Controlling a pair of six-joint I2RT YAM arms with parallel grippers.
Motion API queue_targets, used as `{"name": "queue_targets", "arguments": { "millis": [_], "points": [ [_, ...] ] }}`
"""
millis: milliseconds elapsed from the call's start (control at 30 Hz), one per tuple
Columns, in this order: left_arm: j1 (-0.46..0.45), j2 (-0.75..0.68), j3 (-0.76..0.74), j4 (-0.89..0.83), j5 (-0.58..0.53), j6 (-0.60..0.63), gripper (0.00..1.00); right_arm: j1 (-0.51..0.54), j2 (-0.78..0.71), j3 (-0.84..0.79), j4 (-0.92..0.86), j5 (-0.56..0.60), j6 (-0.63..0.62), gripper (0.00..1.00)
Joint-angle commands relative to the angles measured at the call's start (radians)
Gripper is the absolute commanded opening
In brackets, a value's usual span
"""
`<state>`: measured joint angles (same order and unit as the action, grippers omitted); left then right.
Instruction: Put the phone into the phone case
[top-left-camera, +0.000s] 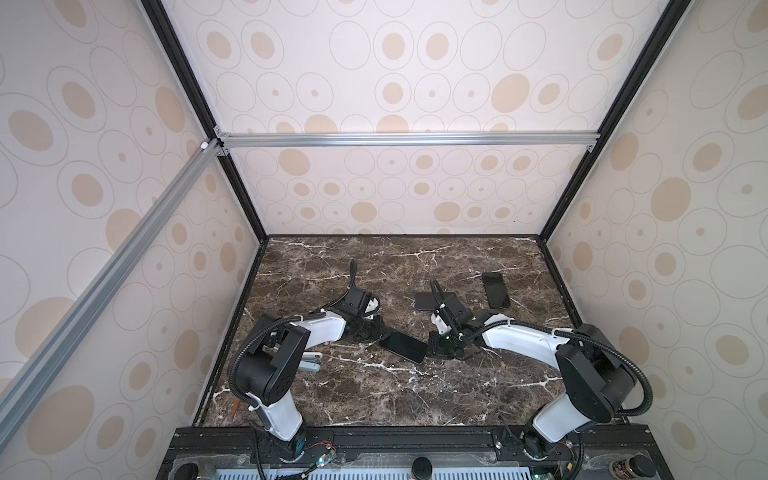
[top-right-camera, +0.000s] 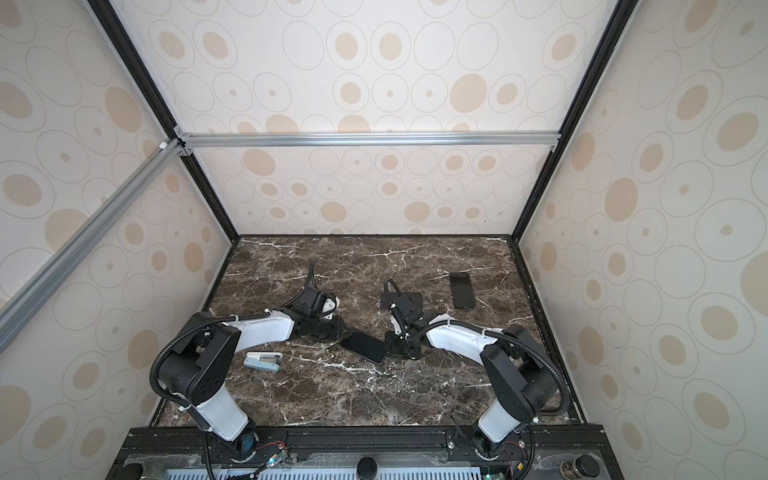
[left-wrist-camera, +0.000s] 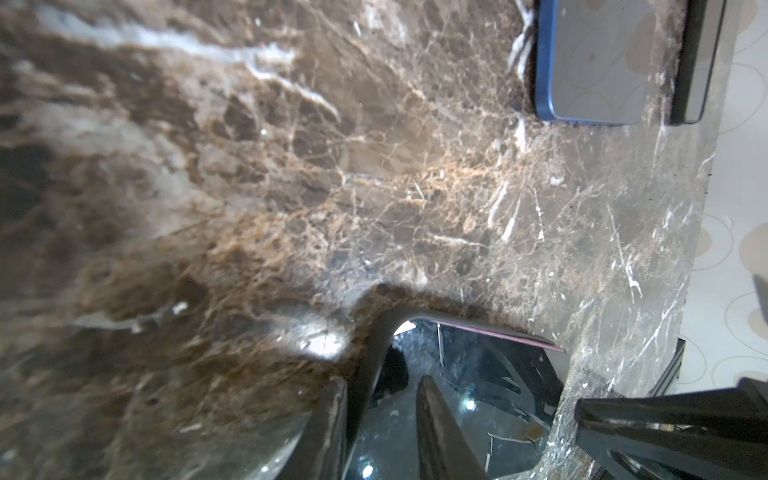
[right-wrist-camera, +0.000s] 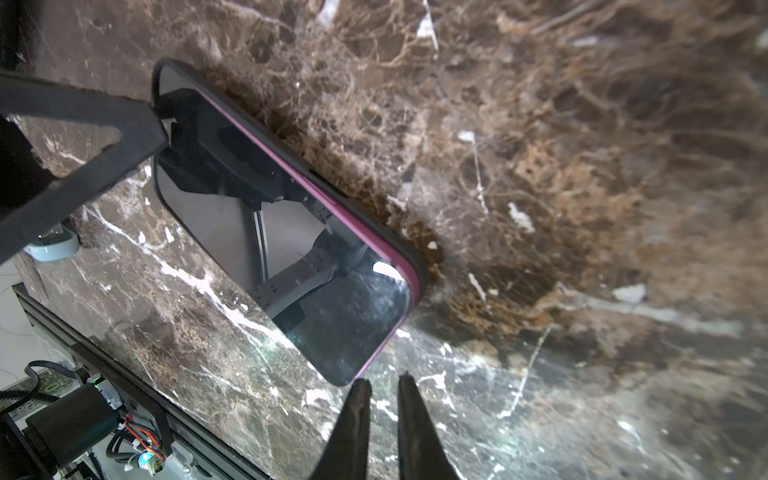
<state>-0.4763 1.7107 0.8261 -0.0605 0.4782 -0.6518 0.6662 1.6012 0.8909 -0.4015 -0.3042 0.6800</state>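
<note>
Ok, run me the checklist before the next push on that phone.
1. Phone lying on table, between both pincers: ok.
2. Phone fully in case: cannot tell; a pink edge shows along one side.
3. Left pincer at phone's end: ok; fingers straddle its edge, grip cannot tell.
4. Right pincer empty, narrowly apart, just off phone's corner: ok.
5. Blue phone, black phone, stapler apart from the work: ok.

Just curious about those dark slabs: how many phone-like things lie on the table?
3. One phone lies nearest the front, mid-scene; a blue-edged one behind it, partly hidden; a black one at the back right. Some may be cases.
</note>
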Motion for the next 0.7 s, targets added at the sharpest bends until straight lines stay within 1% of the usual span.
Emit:
{"name": "queue_targets", "arguments": {
  "millis": [0,100,167,200,500,667],
  "points": [
    [0.002,0.013,-0.050,-0.043,0.028,0.019,0.30,-0.003,0.034,0.038,-0.011,0.026,-0.003,0.16],
    [0.004,0.015,-0.063,-0.030,0.040,0.013,0.30,-0.004,0.058,0.052,-0.019,0.053,-0.005,0.14],
    [0.002,0.014,-0.067,-0.032,0.042,0.014,0.30,-0.003,0.072,0.053,-0.017,0.065,-0.004,0.09],
    [0.003,0.013,-0.070,-0.030,0.042,0.014,0.30,-0.004,0.078,0.055,-0.016,0.069,-0.003,0.08],
    [0.003,0.016,-0.094,-0.033,0.051,0.008,0.30,-0.013,0.109,0.050,-0.051,0.086,0.000,0.09],
    [0.003,-0.003,-0.109,-0.038,0.046,-0.004,0.29,-0.012,0.061,0.045,-0.085,0.092,0.001,0.11]
  ]
}}
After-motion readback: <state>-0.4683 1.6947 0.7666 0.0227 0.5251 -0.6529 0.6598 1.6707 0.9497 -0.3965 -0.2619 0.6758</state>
